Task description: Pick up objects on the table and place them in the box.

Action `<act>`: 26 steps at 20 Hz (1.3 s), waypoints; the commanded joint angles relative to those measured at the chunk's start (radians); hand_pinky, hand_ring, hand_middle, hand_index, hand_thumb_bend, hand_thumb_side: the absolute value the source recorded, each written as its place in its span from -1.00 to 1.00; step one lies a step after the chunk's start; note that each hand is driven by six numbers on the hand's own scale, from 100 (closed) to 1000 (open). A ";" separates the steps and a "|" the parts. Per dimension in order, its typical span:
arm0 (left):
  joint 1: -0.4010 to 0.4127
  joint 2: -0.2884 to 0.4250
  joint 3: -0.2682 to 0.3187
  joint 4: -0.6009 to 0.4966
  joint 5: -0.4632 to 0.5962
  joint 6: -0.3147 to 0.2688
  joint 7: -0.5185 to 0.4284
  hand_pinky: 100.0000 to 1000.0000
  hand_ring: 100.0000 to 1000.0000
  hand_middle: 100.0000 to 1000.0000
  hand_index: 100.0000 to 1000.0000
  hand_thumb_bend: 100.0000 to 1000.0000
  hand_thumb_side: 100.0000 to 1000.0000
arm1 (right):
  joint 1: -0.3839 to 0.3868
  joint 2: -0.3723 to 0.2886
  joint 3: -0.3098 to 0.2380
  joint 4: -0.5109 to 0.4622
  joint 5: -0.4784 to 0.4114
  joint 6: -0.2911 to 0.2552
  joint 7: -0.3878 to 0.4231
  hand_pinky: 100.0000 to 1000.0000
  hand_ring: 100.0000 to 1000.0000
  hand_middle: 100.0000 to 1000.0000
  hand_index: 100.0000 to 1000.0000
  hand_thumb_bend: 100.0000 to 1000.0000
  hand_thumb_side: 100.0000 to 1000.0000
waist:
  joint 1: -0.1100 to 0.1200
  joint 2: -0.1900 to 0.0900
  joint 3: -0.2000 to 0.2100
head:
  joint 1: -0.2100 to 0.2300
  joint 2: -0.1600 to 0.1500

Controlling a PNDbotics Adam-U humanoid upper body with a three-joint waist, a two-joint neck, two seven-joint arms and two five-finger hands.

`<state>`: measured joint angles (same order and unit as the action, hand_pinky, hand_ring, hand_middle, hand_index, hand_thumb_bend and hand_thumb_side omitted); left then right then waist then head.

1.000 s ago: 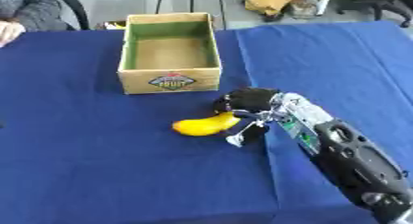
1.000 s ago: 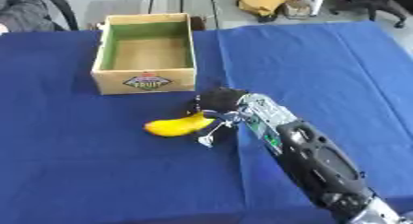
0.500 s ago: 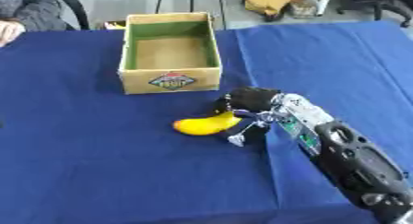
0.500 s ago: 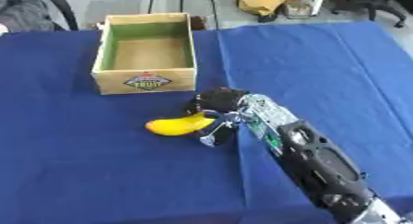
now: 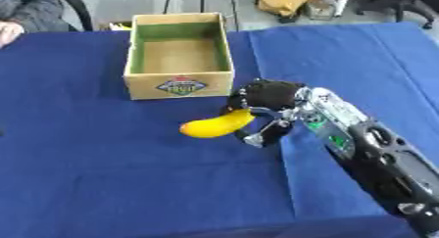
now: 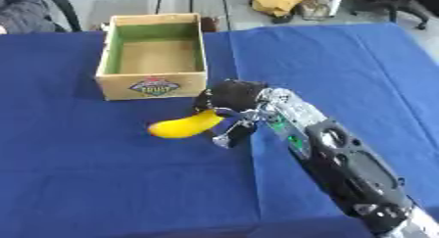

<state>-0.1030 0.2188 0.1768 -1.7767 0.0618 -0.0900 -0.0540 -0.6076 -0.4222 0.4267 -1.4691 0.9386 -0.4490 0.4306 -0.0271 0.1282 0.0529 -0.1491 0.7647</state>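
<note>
A yellow banana point(image 5: 214, 125) is held by one end in my right hand point(image 5: 267, 96), whose fingers are curled round it; the thumb point(image 5: 260, 136) reaches down beside it. The banana's free end points left, just above the blue cloth. The cardboard box point(image 5: 178, 86), green inside and open at the top, stands just behind and to the left of the banana, with nothing showing inside it. My right arm point(image 5: 369, 154) comes in from the lower right. My left hand shows in neither view.
The table is covered by a blue cloth point(image 5: 103, 173). A person's sleeve and hand point(image 5: 9, 32) rest at the far left edge. Chairs and a yellow bag point(image 5: 287, 1) stand on the floor beyond the table.
My right hand has closed on the banana and raised it slightly off the cloth, shifting a little toward the box.
</note>
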 commanded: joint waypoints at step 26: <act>-0.067 0.022 -0.065 -0.016 0.023 -0.009 -0.079 -0.07 -0.15 0.00 0.20 -0.85 1.00 | -0.271 -0.094 -0.190 0.270 0.146 0.097 -0.126 0.26 0.26 0.25 0.54 -1.00 -0.48 | -0.021 0.018 0.273 | -0.081 -0.096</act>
<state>-0.1562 0.2204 0.1151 -1.7768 0.0787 -0.0968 -0.1252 -0.8536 -0.5046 0.2601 -1.2184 1.0654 -0.3565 0.3186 -0.0536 0.1600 0.3343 -0.2201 0.6838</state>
